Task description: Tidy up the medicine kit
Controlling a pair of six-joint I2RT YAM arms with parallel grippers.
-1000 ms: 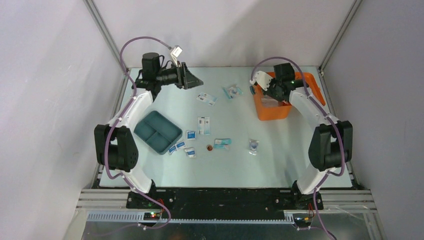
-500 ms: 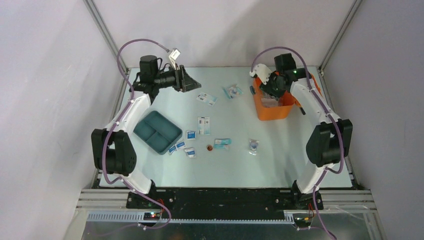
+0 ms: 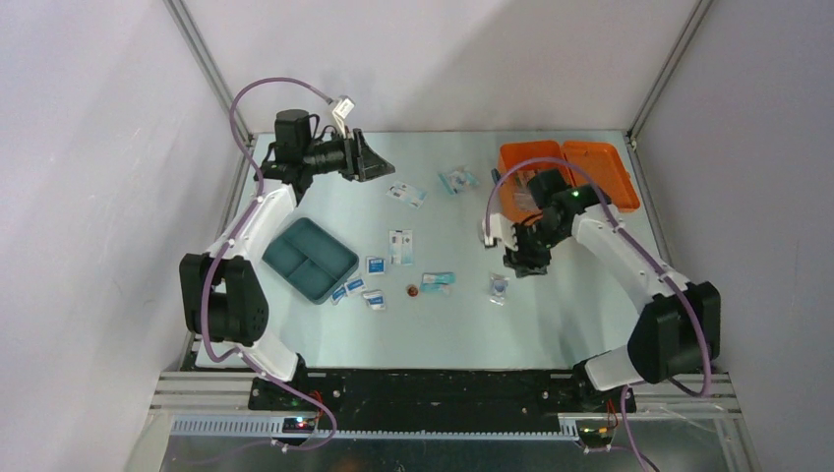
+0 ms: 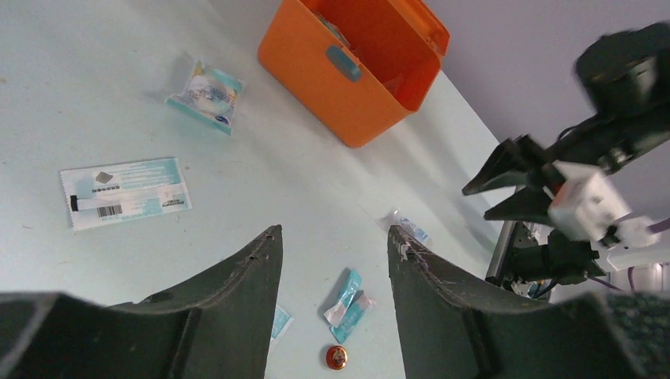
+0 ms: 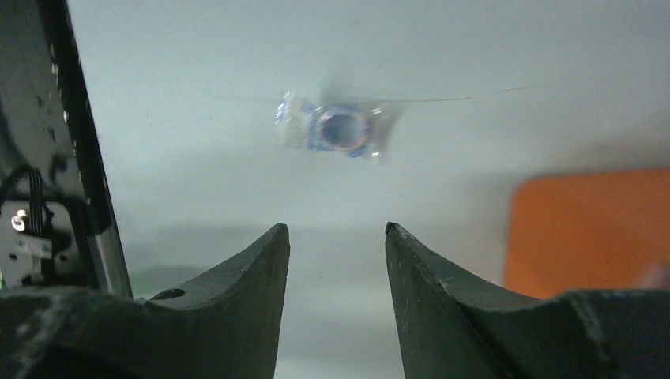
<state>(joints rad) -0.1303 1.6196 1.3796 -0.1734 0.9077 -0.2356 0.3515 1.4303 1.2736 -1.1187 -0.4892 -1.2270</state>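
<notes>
Sitting at the upper right of the top view, the medicine kit point(image 3: 532, 177) lies with its lid point(image 3: 600, 172) thrown back. Just below it we see our right gripper point(image 3: 526, 258), fingers spread and holding nothing, above the table point(image 3: 570, 305) near a small clear packet point(image 3: 499, 287). Our left gripper point(image 3: 379, 157), at upper left, is also spread and empty. Sachets point(image 3: 401, 246) lie mid-table, and a teal divided tray point(image 3: 309, 259) at the table's left side.

1. Teal divided tray point(image 3: 310, 258) — lies at the table's point(image 3: 590, 324) left side.
2. Small packets point(image 3: 400, 246) lie scattered mid-table.
3. Red round piece point(image 3: 412, 290) — just beside a teal sachet point(image 3: 437, 282).
4. Clear pouch point(image 3: 500, 287) lies apart, rightward.
</notes>
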